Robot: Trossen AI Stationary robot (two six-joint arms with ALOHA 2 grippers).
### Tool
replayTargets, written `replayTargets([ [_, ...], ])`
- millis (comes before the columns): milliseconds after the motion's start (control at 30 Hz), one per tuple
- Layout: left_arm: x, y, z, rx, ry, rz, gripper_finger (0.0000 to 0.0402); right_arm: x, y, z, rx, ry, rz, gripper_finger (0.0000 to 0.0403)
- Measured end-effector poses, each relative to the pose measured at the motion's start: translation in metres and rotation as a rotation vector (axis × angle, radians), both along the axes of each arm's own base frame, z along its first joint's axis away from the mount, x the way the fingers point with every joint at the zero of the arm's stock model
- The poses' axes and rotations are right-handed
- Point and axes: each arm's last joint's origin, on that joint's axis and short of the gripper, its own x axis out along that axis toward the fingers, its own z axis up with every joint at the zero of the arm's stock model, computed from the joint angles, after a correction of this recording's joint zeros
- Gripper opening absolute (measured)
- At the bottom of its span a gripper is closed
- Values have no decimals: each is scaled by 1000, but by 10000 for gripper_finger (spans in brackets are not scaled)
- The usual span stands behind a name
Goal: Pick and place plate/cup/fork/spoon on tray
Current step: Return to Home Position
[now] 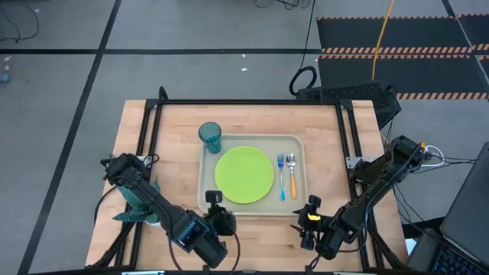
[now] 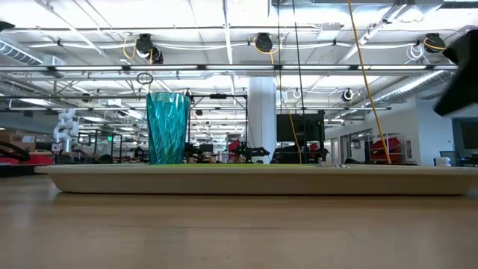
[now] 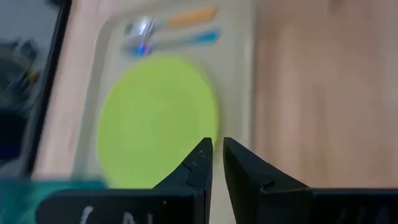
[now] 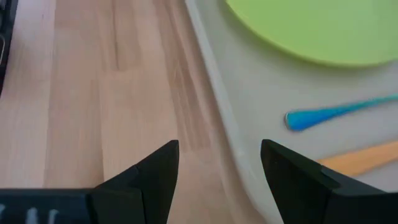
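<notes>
The beige tray [image 1: 299,200] lies in the middle of the table. On it rest the lime-green plate [image 1: 244,174], the teal cup [image 1: 210,137] upright in its far left corner, and the blue-handled fork [image 1: 281,173] beside the orange-handled spoon [image 1: 293,177] along its right side. My left gripper [image 1: 216,200] hovers over the tray's near rim, by the plate's near edge; its fingers [image 3: 202,158] are almost together with nothing between them. My right gripper [image 4: 217,162] stands open above bare wood off the tray's near right corner, empty.
A teal leafy plant [image 1: 137,200] in a white pot stands at the table's left edge, beside my left arm. Black frame rails [image 1: 149,137] run along the table's left, far and right sides. Bare wood [image 4: 112,93] shows in front of the tray and to its right.
</notes>
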Motion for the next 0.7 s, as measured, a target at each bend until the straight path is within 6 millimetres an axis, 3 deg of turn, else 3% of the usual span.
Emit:
replayTargets([
  [133,3,-2,26,-80,-130,-94,42,4,2,10,-31,-85,35,219],
  [233,-6,9,55,-115,-217,-121,42,6,4,23,-47,-170,84,219],
  [500,-56,46,126,-105,-406,-109,42,7,2,63,-115,-348,214,219],
  [600,-74,53,130,-46,-438,-103,42,4,-3,73,-193,-379,213,219],
  [700,-94,67,115,4,-465,-29,42,3,-10,83,-236,-408,193,219],
])
